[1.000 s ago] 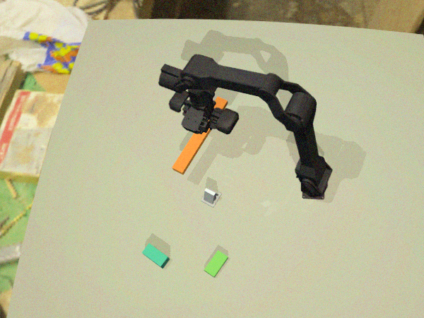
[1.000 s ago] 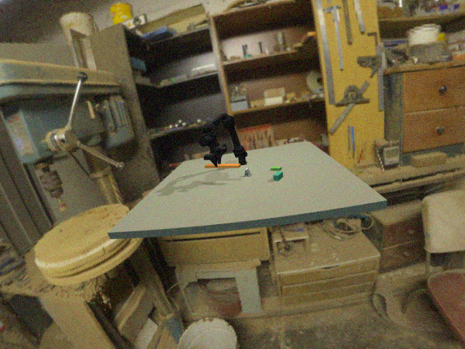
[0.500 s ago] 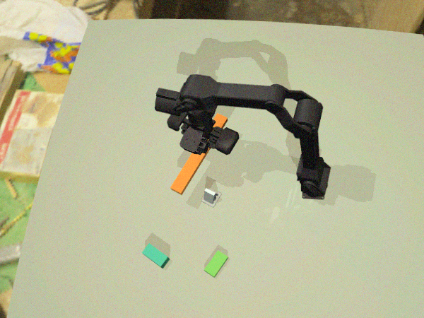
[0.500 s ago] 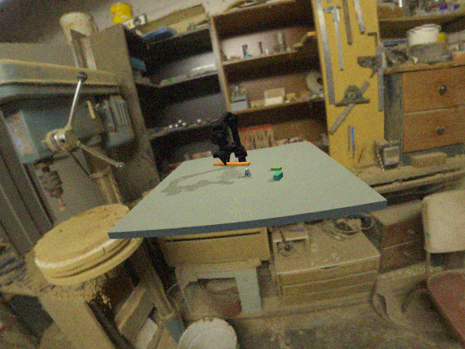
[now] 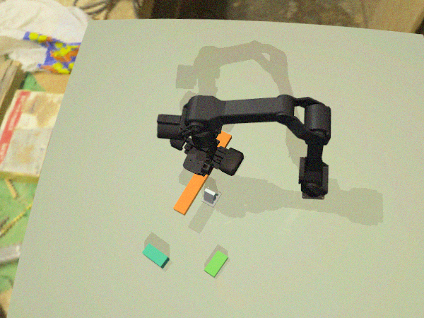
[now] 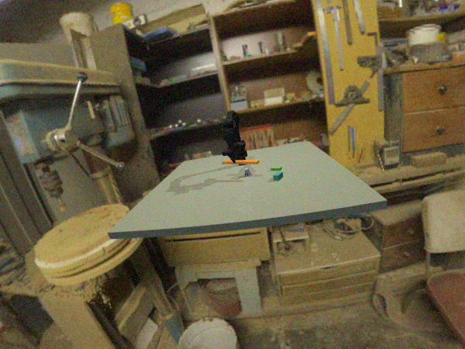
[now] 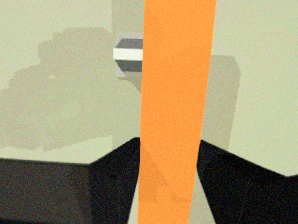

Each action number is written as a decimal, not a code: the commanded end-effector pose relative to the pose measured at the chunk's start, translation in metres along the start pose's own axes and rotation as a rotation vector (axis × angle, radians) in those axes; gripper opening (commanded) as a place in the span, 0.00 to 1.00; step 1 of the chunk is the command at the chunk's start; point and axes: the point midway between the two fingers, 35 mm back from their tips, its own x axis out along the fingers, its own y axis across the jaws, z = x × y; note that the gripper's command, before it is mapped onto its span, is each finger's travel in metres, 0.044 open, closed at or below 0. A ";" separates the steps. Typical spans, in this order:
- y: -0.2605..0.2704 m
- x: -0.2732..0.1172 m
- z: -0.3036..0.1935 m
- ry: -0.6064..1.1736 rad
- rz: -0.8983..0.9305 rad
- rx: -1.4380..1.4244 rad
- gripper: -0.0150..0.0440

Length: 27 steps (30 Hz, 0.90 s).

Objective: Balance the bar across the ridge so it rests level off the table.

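A long orange bar is held in my gripper, which is shut on it near the middle of its length. In the exterior view the bar looks about level, raised above the table. The small grey ridge stands on the table, lower than the bar. In the wrist view the bar hides part of the ridge, whose visible end sticks out to the left, ahead of the fingertips.
A teal block and a light green block lie on the table. The arm's shadow falls around the ridge. The arm's base stands to the right in the top view.
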 end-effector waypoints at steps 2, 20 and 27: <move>0.014 -0.002 0.012 -0.006 -0.008 0.002 0.25; 0.030 0.014 0.026 -0.007 -0.006 0.004 0.25; 0.029 0.026 0.026 -0.007 -0.006 0.004 0.25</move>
